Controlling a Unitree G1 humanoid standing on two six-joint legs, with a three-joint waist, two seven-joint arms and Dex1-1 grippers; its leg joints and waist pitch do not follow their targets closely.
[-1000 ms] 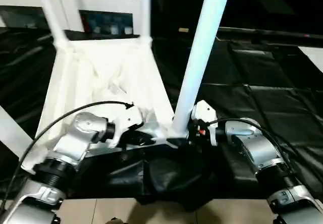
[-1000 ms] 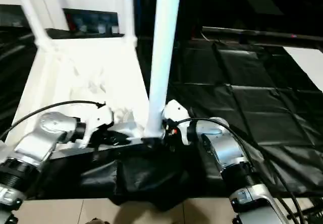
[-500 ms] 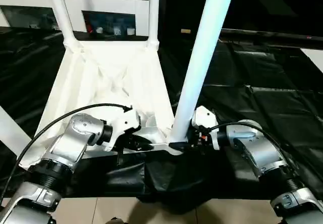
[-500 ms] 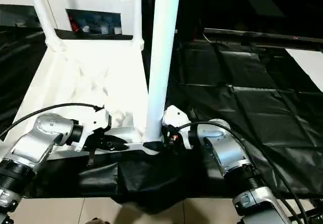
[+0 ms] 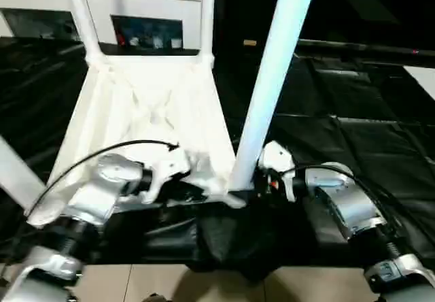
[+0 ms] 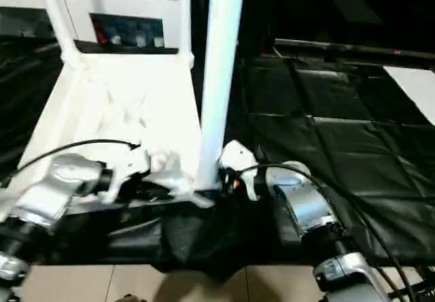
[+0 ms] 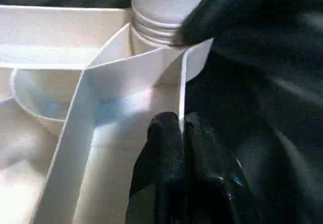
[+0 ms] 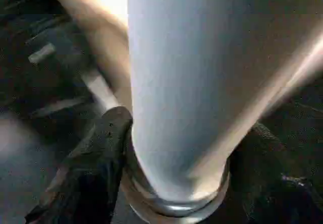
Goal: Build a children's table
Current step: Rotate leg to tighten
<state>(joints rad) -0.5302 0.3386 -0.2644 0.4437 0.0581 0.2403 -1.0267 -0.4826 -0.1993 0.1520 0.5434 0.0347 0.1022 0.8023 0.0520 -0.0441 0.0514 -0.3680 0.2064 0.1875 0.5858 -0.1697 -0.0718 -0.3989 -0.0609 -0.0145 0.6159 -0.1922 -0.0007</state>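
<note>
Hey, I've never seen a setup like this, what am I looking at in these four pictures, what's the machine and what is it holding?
It is a humanoid robot with two silver arms, each ending in a gripper of two black fingers. The two wide pictures come from a camera pair on its head, looking down over its forearms. The two close-ups come from cameras on its wrists.

On black sheeting lies a white plastic children's table, upside down, its ribbed underside facing up. Legs stand in its far corners.

The right gripper has its fingers on either side of the near leg, low down where it enters the corner socket. The left gripper is pinched shut on a thin rib of the tabletop beside that socket. A white cabinet stands behind.
</note>
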